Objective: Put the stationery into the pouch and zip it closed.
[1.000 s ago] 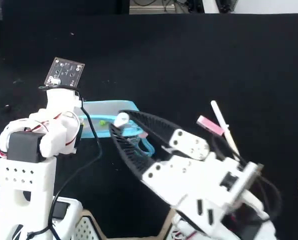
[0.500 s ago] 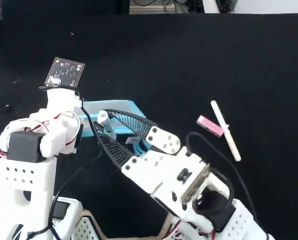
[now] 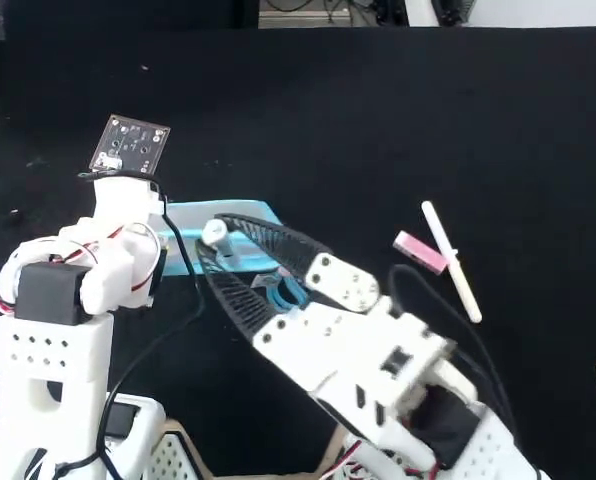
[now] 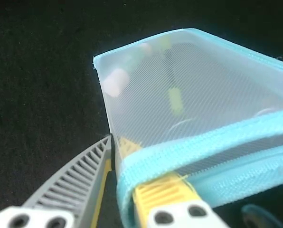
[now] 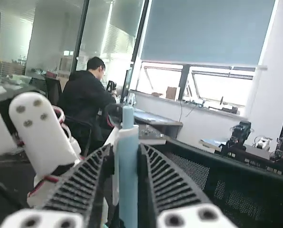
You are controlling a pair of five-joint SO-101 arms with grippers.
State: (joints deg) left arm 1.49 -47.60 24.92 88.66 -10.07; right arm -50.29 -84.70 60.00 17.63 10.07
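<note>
A black table (image 3: 378, 120) is lying under everything. Well apart from the pouch (image 3: 233, 212), on the side away from the left arm (image 3: 98, 265), a pink eraser (image 3: 420, 251) is lying on the cloth, and a white pen (image 3: 450, 260) is resting at its end, touching it. The right arm (image 3: 368, 350) is stretching high across the table and covering the near part of the pouch in the high view, and a black cable from the left arm is crossing the pouch's end.

The pouch is held up off the table, translucent, with a sky-blue trim and zip band. Through its wall a yellow-green stick (image 4: 174, 99) and a pale, blurred lump (image 4: 115, 80) are showing inside.

The left arm is standing just beside the pouch, folded steeply downward. The left gripper (image 4: 117, 147) is pinching the pouch's blue-trimmed edge between a grey ribbed finger and a yellow-padded one.

The right gripper (image 5: 126, 156) is hovering over the pouch. Its black ribbed fingers are squeezing a light blue pen (image 3: 215, 233), whose pale end is sticking out past the fingertips.
</note>
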